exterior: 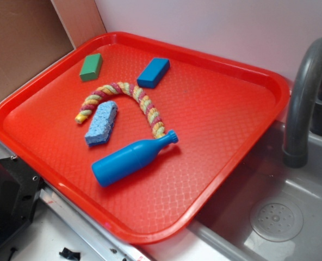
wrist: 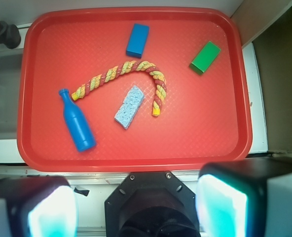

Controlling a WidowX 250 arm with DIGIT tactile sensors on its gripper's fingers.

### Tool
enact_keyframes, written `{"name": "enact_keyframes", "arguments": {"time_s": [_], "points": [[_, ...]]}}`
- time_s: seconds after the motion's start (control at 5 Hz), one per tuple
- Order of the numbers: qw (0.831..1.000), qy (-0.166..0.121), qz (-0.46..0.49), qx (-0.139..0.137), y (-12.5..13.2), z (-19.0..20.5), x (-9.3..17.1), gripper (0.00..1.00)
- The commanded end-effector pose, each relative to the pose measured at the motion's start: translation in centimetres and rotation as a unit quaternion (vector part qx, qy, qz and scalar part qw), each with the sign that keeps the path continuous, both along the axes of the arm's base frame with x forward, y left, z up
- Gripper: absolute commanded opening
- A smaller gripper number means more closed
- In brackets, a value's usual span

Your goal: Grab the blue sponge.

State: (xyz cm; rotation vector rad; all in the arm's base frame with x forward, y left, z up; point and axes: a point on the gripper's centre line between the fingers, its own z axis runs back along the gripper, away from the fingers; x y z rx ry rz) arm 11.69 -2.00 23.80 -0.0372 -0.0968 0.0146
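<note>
Closest to our wrist camera, our gripper fills the bottom edge, its two blurred fingers standing wide apart with nothing between them, held back off the near rim of the red tray rather than over it. Beyond that rim, the blue bottle lies on its side at the left of the wrist view, cap pointing away from us. Just to its right, near the middle of the tray, rests the blue sponge, a pale, speckled rectangle lying flat and slightly angled. It sits inside the curve of the braided rope, close to the rope's hooked end but, as far as we can tell, not touching it. Past the rope's arch lies the smooth blue block, darker than the sponge, and off to the right the green block, both flat on the tray and well apart from each other. From the exterior view we see the tray overhanging a grey sink, with a dark faucet curving up beside the tray's far corner.
</note>
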Motion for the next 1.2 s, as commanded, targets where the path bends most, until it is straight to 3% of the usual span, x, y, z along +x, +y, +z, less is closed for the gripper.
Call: {"name": "enact_keyframes", "arguments": {"time_s": [0.0, 0.4, 0.6, 0.8, 1.0], "points": [[1.000, 0.000, 0.000, 0.000, 0.0, 0.0, 0.0, 1.00], [0.993, -0.004, 0.111, -0.026, -0.1, -1.6, 0.7, 1.00], [0.972, -0.012, 0.234, -0.023, -0.2, -4.3, 2.1, 1.00], [0.948, -0.020, 0.315, -0.047, -0.2, -7.4, 3.6, 1.00], [0.939, -0.015, 0.340, -0.041, -0.4, -9.9, 4.8, 1.00]]}}
